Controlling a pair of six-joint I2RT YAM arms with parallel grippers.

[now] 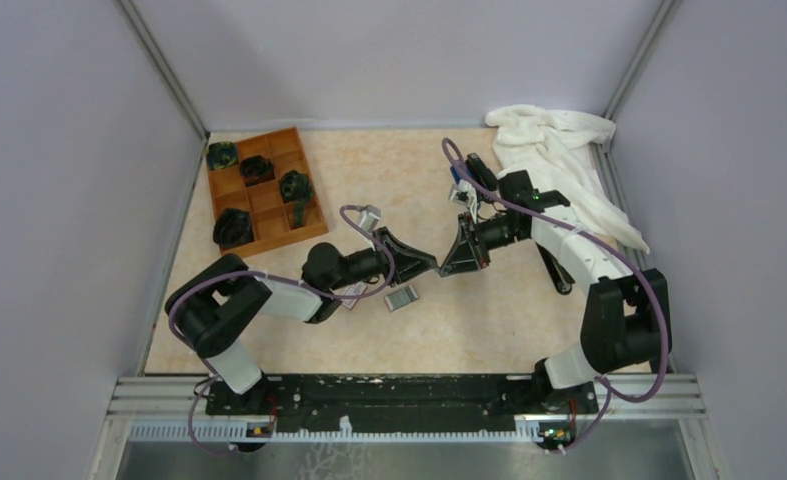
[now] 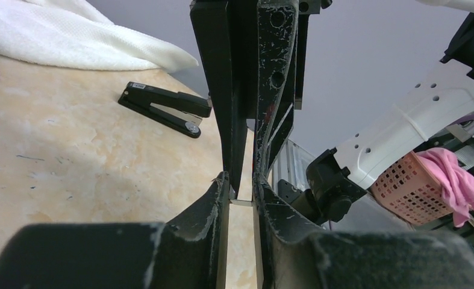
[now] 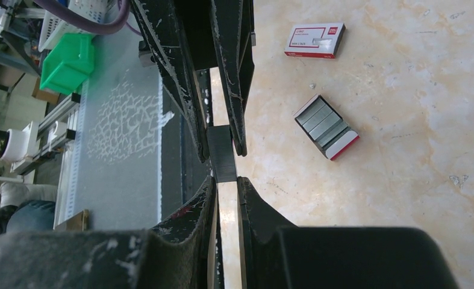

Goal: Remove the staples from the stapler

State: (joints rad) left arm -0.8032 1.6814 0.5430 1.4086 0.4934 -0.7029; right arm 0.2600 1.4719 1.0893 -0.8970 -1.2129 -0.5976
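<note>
Clearance, top view: left pincer (image 1: 431,265) and right pincer (image 1: 450,261) meet tip to tip over the worktop (image 1: 489,330), with open surface around. Left wrist view: I see its pads (image 2: 210,208) touching both sides of the staples (image 2: 241,203), jaws narrow. Right wrist view: jaws clamped on the same strip; opened staple box (image 3: 326,126) lies nearby.

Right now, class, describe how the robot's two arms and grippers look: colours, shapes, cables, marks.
Both arms, left arm and right arm, have white links between black joints, with purple cables looping alongside. The left gripper and right gripper are black wedges; close up, their fingers are scuffed with pale scratches.
</note>
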